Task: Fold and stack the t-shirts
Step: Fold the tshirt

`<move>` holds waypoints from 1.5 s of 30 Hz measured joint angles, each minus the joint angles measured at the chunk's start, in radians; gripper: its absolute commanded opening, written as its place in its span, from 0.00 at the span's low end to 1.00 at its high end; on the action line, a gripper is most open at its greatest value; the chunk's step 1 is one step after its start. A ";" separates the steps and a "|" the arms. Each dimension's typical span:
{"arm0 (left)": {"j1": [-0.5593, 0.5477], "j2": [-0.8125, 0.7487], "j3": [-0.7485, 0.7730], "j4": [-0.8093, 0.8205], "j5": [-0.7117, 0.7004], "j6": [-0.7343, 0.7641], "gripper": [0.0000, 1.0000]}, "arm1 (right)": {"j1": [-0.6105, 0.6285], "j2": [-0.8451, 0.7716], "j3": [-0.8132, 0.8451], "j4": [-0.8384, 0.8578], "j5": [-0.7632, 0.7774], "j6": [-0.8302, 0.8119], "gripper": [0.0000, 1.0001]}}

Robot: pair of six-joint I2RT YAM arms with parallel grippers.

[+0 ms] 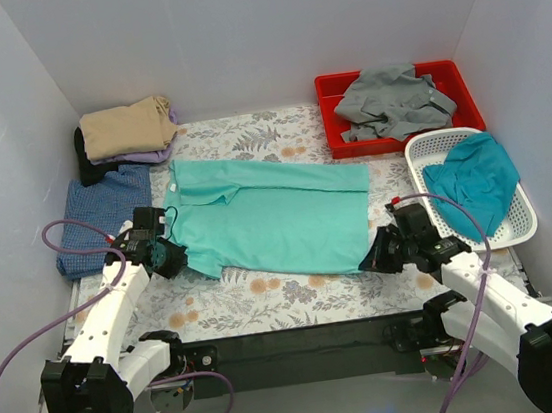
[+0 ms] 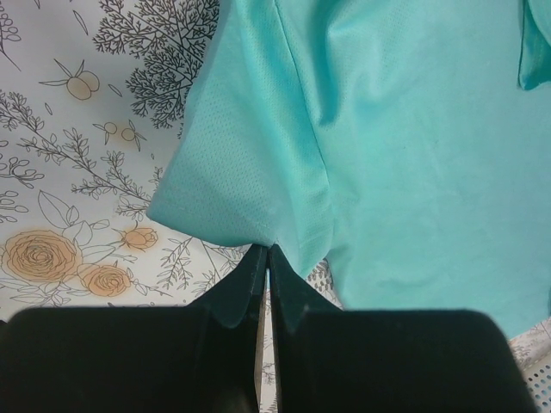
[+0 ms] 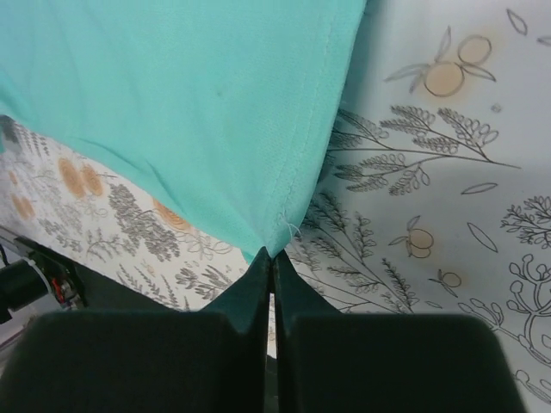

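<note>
The mint green t-shirt (image 1: 277, 214) lies on the floral cloth with its far side folded in, collar to the left. My left gripper (image 1: 168, 256) is shut on its near sleeve edge, seen in the left wrist view with the fingertips pinched on the sleeve (image 2: 245, 198). My right gripper (image 1: 373, 258) is shut on the shirt's near hem corner (image 3: 275, 232). A tan t-shirt (image 1: 127, 127) tops a folded stack at the back left. A blue shirt (image 1: 95, 211) lies folded at the left. A grey shirt (image 1: 389, 102) and a teal shirt (image 1: 474, 177) sit in containers.
A red bin (image 1: 331, 119) holds the grey shirt at the back right. A white basket (image 1: 520, 227) holds the teal shirt at the right. White walls close in on three sides. A black bar runs along the near table edge (image 1: 303, 344).
</note>
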 measured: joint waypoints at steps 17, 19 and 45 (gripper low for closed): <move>0.000 0.001 0.068 -0.024 -0.067 0.025 0.00 | 0.000 0.151 0.224 -0.143 0.042 -0.037 0.01; 0.000 0.006 0.068 -0.024 -0.068 0.026 0.00 | 0.000 0.162 0.229 -0.145 0.050 -0.043 0.01; 0.015 0.322 0.259 0.175 -0.022 0.180 0.00 | -0.054 0.332 0.327 -0.131 0.125 -0.129 0.01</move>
